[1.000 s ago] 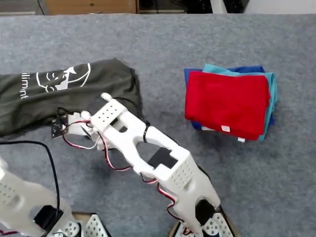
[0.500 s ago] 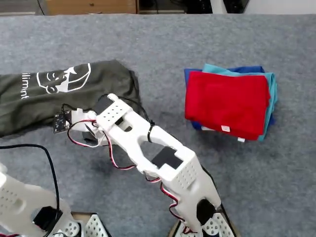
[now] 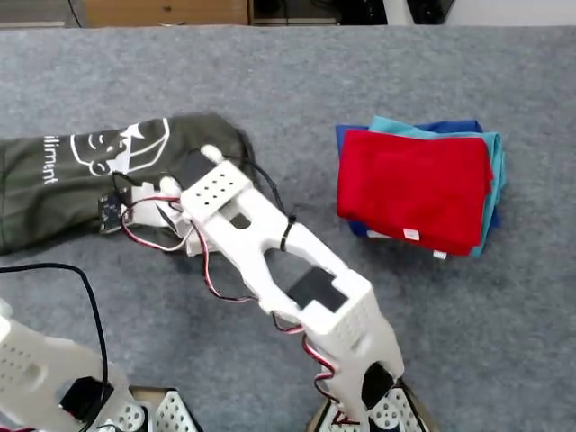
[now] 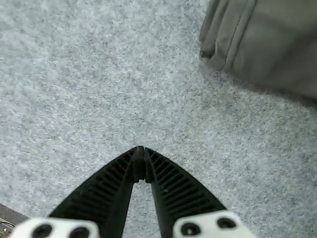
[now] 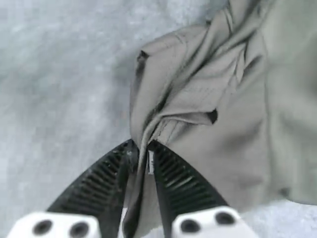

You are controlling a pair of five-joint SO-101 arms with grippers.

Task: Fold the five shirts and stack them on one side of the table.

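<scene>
A dark olive shirt [image 3: 54,193] with a white print lies bunched at the table's left. My right gripper [image 5: 140,146] is shut on a fold of the olive shirt [image 5: 223,99] at its near edge; in the high view the right gripper [image 3: 157,214] sits at that shirt's near right part. A folded stack stands at the right: a red shirt [image 3: 409,184] on top, a teal one [image 3: 493,153] and a blue one [image 3: 459,127] under it. My left gripper [image 4: 140,151] is shut on nothing, over bare carpet beside a corner of the olive shirt [image 4: 267,39].
Grey carpet [image 3: 297,90] covers the table. The left arm's white body [image 3: 45,378] and a black cable [image 3: 90,288] sit at the near left corner. Open carpet lies between the olive shirt and the stack.
My right arm has risen a little, lifting the olive shirt's near edge with it; the shirt is more bunched. The stack has not moved.
</scene>
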